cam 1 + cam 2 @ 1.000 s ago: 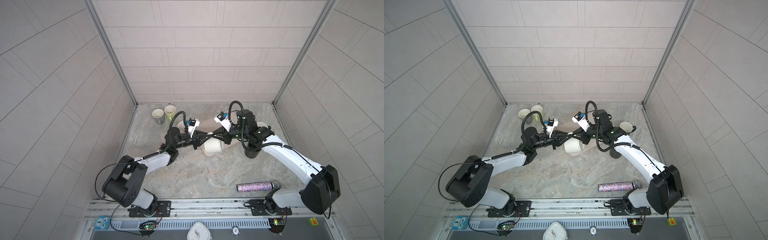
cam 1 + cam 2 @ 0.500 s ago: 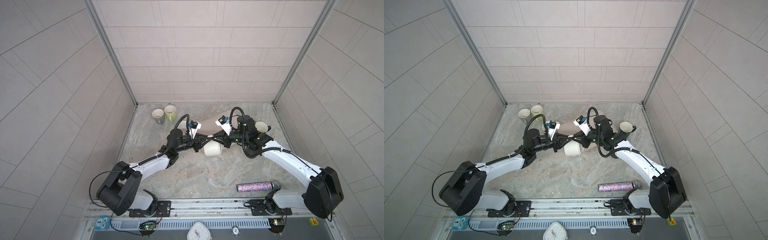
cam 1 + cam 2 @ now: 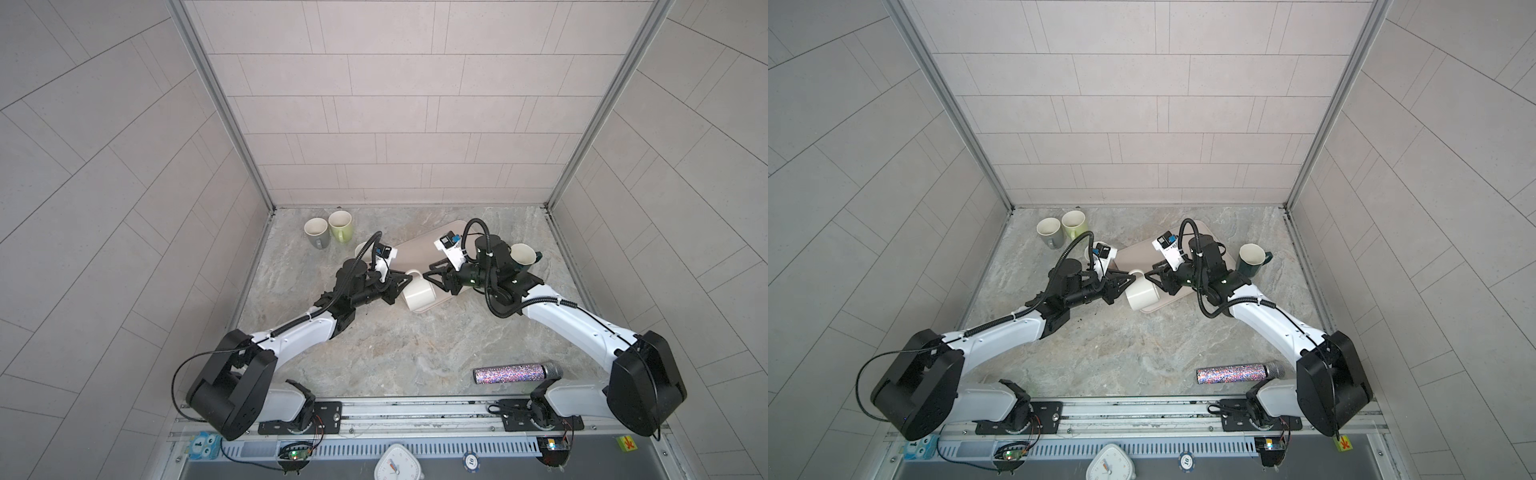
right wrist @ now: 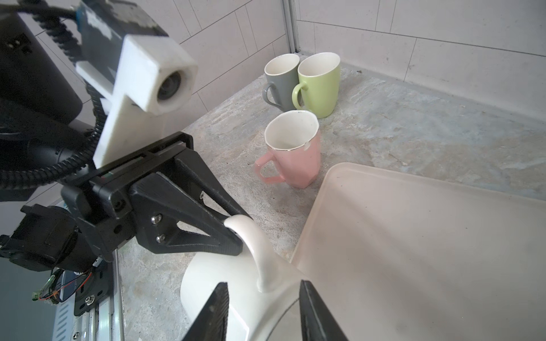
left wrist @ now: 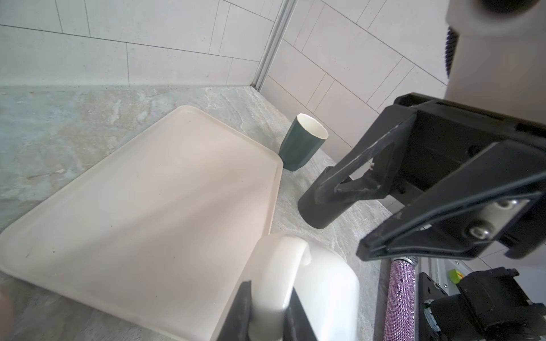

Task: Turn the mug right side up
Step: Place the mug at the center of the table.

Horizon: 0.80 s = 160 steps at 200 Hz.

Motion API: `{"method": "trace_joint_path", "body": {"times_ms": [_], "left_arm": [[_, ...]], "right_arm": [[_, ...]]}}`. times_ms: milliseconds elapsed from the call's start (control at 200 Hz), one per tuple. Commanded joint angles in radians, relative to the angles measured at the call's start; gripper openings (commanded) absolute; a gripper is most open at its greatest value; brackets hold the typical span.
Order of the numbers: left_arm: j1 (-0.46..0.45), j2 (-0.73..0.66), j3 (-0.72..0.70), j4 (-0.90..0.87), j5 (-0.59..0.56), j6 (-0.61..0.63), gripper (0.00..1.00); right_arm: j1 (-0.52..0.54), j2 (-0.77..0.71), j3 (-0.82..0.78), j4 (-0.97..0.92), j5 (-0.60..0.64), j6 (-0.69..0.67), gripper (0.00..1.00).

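Observation:
The white mug (image 3: 419, 294) (image 3: 1142, 296) lies on its side at the near left corner of the beige tray (image 3: 415, 249) (image 3: 1138, 255), with its handle pointing up. My left gripper (image 3: 408, 277) (image 3: 1128, 280) (image 5: 269, 288) is shut on the mug's handle (image 5: 274, 265); the right wrist view shows its fingers (image 4: 206, 224) pinching the top of that handle. Facing it from the other side, my right gripper (image 3: 428, 277) (image 3: 1148, 276) (image 4: 263, 285) is open. Its jaws stand apart on either side of the mug body (image 4: 236, 289), near the handle's root.
A grey mug (image 3: 316, 230), a green mug (image 3: 341, 224) and a pink mug (image 4: 292, 153) stand upright at the back left. A teal mug (image 3: 523, 257) stands right of the tray. A dark cylinder (image 5: 319, 209) stands beside the tray. A glittery microphone (image 3: 515, 374) lies at the front right.
Both arms have come down and brought the mug from the air to the tray's near corner. The right gripper's jaws have opened off the mug; the left still holds the handle.

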<state>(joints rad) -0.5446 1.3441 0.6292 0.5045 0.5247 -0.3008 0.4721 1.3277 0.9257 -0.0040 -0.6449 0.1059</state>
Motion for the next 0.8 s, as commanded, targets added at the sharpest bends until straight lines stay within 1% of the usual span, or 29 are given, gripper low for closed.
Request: {"method": "trace_joint_path", "body": {"times_ms": [0, 70, 145, 205, 260, 405, 495, 661, 796], "left_arm": [[-0.001, -0.069, 0.024, 0.017, -0.029, 0.004, 0.00], [-0.014, -0.106, 0.047, -0.081, -0.064, 0.026, 0.00], [-0.040, -0.140, 0.068, -0.196, -0.132, 0.046, 0.00], [-0.053, -0.145, 0.099, -0.327, -0.177, 0.049, 0.00], [-0.061, -0.147, 0.129, -0.451, -0.227, 0.057, 0.00], [-0.066, -0.192, 0.194, -0.762, -0.422, 0.057, 0.00], [-0.065, -0.188, 0.243, -0.932, -0.542, 0.068, 0.00], [-0.063, -0.126, 0.332, -1.167, -0.646, 0.037, 0.00], [-0.063, -0.048, 0.418, -1.344, -0.710, 0.041, 0.00]], "right_arm": [[0.002, -0.014, -0.001, 0.022, 0.041, 0.012, 0.41], [0.002, -0.031, 0.001, 0.007, 0.086, 0.020, 0.41], [0.001, -0.058, -0.002, -0.012, 0.180, 0.045, 0.41], [0.001, -0.083, -0.004, -0.056, 0.253, 0.056, 0.41], [0.001, -0.111, -0.012, -0.090, 0.295, 0.064, 0.41], [0.002, -0.202, -0.053, -0.143, 0.320, 0.074, 0.41], [0.002, -0.257, -0.075, -0.162, 0.339, 0.080, 0.41], [0.002, -0.293, -0.078, -0.210, 0.361, 0.091, 0.41], [0.003, -0.299, -0.089, -0.201, 0.362, 0.094, 0.41]]}}
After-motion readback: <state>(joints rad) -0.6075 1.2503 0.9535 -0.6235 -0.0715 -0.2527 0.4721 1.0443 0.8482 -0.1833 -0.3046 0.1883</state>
